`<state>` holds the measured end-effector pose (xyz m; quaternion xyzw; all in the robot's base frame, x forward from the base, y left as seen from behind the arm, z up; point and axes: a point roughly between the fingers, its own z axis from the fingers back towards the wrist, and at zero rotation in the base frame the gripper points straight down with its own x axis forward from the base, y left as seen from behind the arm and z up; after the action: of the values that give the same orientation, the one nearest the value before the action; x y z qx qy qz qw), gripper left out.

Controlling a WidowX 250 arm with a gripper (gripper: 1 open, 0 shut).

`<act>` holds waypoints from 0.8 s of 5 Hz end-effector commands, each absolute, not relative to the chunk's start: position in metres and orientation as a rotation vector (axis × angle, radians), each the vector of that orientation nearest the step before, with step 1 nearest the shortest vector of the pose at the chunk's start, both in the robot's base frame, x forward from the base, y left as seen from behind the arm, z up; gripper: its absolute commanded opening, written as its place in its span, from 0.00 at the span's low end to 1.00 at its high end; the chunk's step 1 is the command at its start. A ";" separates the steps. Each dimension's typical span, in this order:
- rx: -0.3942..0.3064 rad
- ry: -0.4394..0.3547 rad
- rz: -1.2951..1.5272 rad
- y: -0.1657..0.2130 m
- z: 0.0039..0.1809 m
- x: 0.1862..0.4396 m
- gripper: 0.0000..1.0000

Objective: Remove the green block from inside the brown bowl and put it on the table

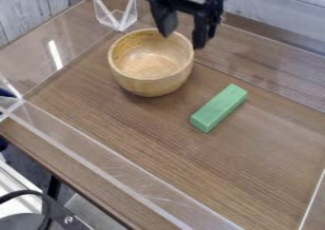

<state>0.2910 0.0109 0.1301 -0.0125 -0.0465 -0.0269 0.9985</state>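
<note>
The green block (219,107) lies flat on the surface (140,148), to the right of the brown bowl (151,62) and clear of its wall, with bare wood grain showing between them. The bowl's hollow is empty. Judged from how things lie, the task looks done: the block is out of the bowl and resting on the wood.

The gripper (185,27) hangs above the bowl's far rim, pointing down, its two dark fingers spread apart with nothing between them. The block lies well apart from it, toward the near right in the camera view. Its long axis runs diagonally, from near-left to far-right. Only one arm is present, so any further reach would fall to it, and it would have to travel down and to the right.

The block is a plain, matte bar of solid bright green, shorter than the bowl is wide, with crisp edges and a slightly darker side face.
</note>
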 end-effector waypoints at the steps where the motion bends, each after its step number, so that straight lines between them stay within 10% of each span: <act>1: 0.022 -0.120 -0.067 -0.007 0.122 0.302 1.00; 4: 0.055 -0.110 -0.142 -0.002 0.109 0.309 1.00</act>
<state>0.2987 -0.0005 0.0916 0.0253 -0.0223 -0.0691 0.9970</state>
